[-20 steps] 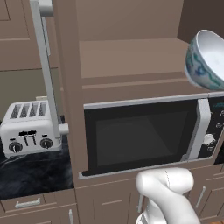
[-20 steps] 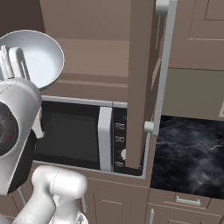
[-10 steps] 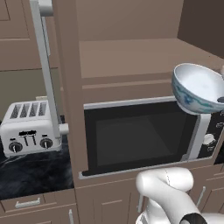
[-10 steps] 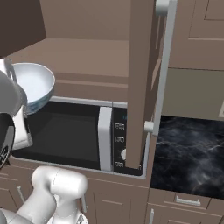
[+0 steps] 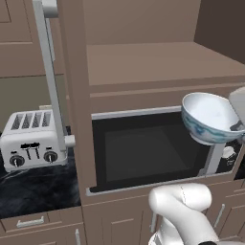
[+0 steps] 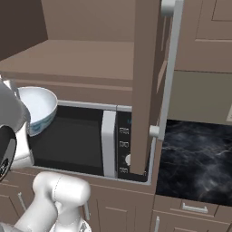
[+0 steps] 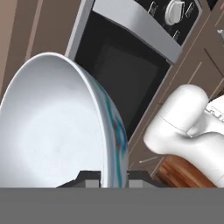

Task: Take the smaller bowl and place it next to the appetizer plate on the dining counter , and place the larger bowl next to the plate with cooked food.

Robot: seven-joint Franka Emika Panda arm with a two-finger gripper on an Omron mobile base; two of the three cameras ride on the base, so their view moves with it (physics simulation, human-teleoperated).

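Small white bowl w/ blue patterned outside [image 5: 206,118] held up in air in front of the black-door built-in microwave [image 5: 143,148], tilted, pale inside facing up & toward cam. The 2 fingers [image 7: 92,178] are clamped on its rim, 1 each side of the wall. In right base view bowl [image 6: 37,108] sits at left by the white arm. Silver 4-slot toaster [image 5: 32,141] on black marbled counter [image 5: 38,191], well left of bowl.

I saw open air in front of the microwave [image 5: 143,153]. The open cabinet door [image 6: 147,86] hemmed my right side; the toaster [image 5: 33,141] crowded the black counter's [image 5: 38,191] left end.
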